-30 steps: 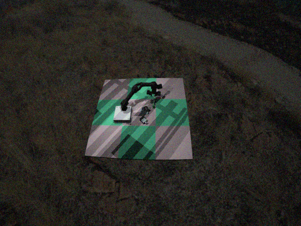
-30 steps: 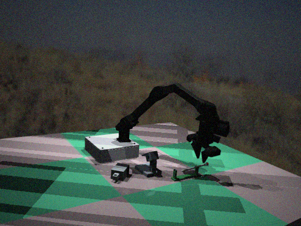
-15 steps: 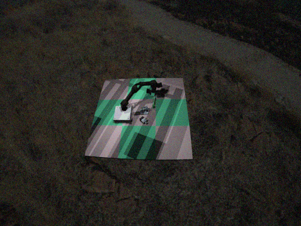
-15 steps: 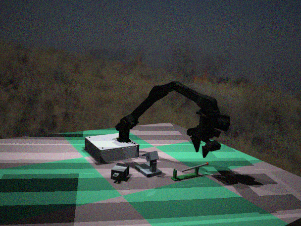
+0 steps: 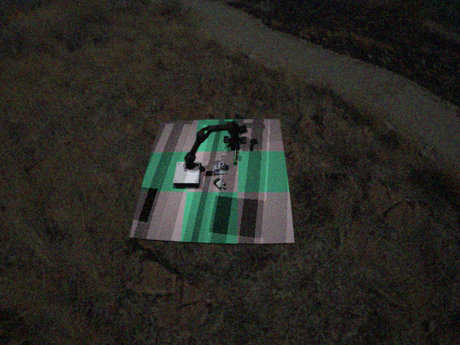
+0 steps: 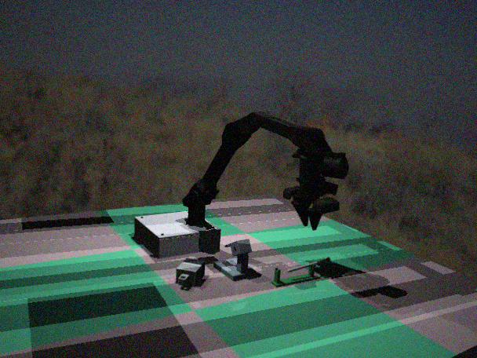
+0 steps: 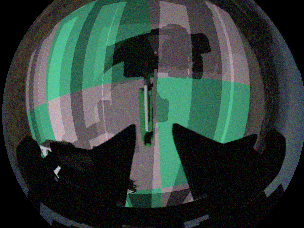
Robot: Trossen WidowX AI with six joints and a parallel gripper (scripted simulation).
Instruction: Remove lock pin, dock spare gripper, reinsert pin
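Over the green rack [image 5: 235, 163] [image 6: 294, 280] [image 7: 142, 110], pincer [image 5: 235, 147] [image 6: 310, 227] [image 7: 154, 128] is part-open, nothing between its fingers. Lock pin [image 5: 237, 154] [image 6: 300, 268] [image 7: 146, 107] lies along the rack, below the fingertips and apart from them; wrist view shows it beyond the finger gap. Grey mount [image 5: 220, 167] [image 6: 241, 247] stands between white base box [image 5: 187, 175] [image 6: 169, 228] and rack. Spare gripper [image 5: 219, 184] [image 6: 191, 272] sits undocked near mount.

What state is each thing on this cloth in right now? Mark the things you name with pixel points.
End effector [image 5: 236, 148] [image 6: 310, 227] [image 7: 154, 128]: partly open, raised, holding nothing
Arm [image 5: 219, 128] [image 6: 274, 122]: bent, reaching out over the cloth
Pin [image 5: 237, 154] [image 6: 302, 267] [image 7: 146, 107]: out of the socket, lying on the green stand
Green stand [image 5: 235, 163] [image 6: 296, 279] [image 7: 142, 106]: upright
Socket mount [image 5: 220, 166] [image 6: 242, 246]: upright, nothing docked
Spare gripper [image 5: 219, 183] [image 6: 191, 269]: undocked, on the cloth
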